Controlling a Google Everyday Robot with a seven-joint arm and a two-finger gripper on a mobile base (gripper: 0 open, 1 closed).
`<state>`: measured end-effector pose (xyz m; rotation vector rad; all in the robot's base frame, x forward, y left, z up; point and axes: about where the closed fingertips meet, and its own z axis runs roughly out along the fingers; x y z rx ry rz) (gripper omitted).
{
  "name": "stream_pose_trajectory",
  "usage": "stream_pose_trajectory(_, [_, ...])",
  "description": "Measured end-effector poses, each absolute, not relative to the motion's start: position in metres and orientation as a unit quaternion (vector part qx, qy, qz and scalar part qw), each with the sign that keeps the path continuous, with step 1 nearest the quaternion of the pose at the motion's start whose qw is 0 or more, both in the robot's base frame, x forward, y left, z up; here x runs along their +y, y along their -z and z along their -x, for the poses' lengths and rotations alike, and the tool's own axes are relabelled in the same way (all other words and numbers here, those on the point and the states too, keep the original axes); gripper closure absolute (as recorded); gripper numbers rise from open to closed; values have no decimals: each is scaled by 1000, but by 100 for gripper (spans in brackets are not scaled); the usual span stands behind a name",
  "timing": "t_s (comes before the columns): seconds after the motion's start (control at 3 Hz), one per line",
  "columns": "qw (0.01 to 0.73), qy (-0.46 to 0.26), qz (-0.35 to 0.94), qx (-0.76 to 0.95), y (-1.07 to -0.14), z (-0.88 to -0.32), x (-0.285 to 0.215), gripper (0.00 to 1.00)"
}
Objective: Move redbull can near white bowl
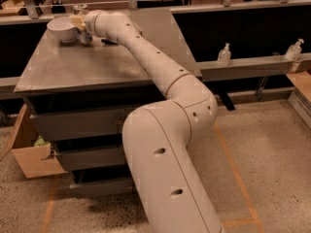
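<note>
The redbull can (81, 9) stands upright at the far left corner of the grey table (73, 69), right beside the white bowl (62, 29) and to its right. My gripper (80, 23) reaches across the table at the end of the long white arm and is opening around the can at mid-height. A tan finger (75, 21) lies across the can's side that faces the bowl. The lower part of the can shows below the gripper, at or just above the tabletop. The bowl is upright and looks empty.
A small dark object (110, 41) lies on the table behind the arm's wrist. Two clear pump bottles (224, 55) (294, 49) stand on the ledge at right. A cardboard box (30, 155) sits on the floor at left, beside the drawers under the table.
</note>
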<state>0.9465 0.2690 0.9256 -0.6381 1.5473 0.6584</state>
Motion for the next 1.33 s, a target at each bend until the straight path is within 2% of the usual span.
stream_pose_trajectory(0.33, [623,-285,283,671,-925,-948,274,16])
stream_pose_trajectory(0.67, [623,-281,289,670,-924,-947,275,0])
stream_pose_trajectory(1.33, [631,-290,283,661,-936,-933,257,0])
